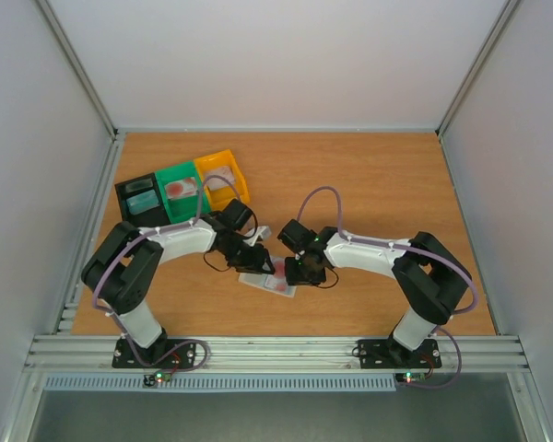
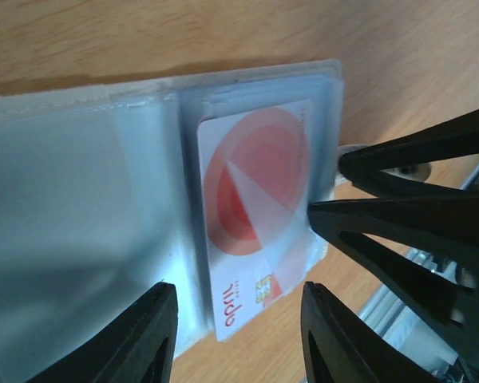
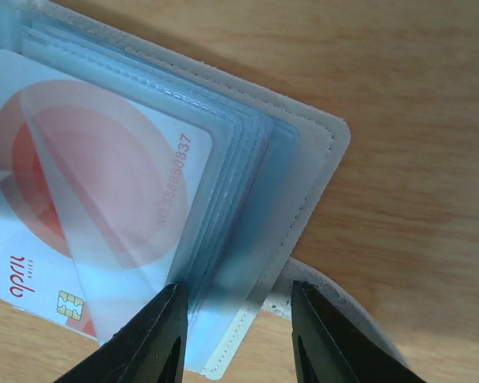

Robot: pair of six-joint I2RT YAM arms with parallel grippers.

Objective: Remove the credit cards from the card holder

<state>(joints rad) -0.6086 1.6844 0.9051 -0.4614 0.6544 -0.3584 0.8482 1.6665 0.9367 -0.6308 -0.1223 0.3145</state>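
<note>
The card holder (image 1: pixel 258 280) lies open on the wooden table between both grippers. It fills the left wrist view (image 2: pixel 80 207) and the right wrist view (image 3: pixel 303 159). A reddish-pink credit card (image 2: pixel 255 199) sits in its right pocket, its chip end sticking out past the holder's edge; it also shows in the right wrist view (image 3: pixel 80 175). No pale bluish card shows. My left gripper (image 2: pixel 239 335) is open, its fingers straddling the card's protruding end. My right gripper (image 3: pixel 239 335) is open over the holder's right edge. Its fingers (image 2: pixel 399 215) show in the left wrist view, beside the card.
A black bin (image 1: pixel 140 196), a green bin (image 1: pixel 179 189) and a yellow bin (image 1: pixel 223 177) stand in a row at the back left, with items inside. Metal rails (image 1: pixel 276 350) run along the table's near edge.
</note>
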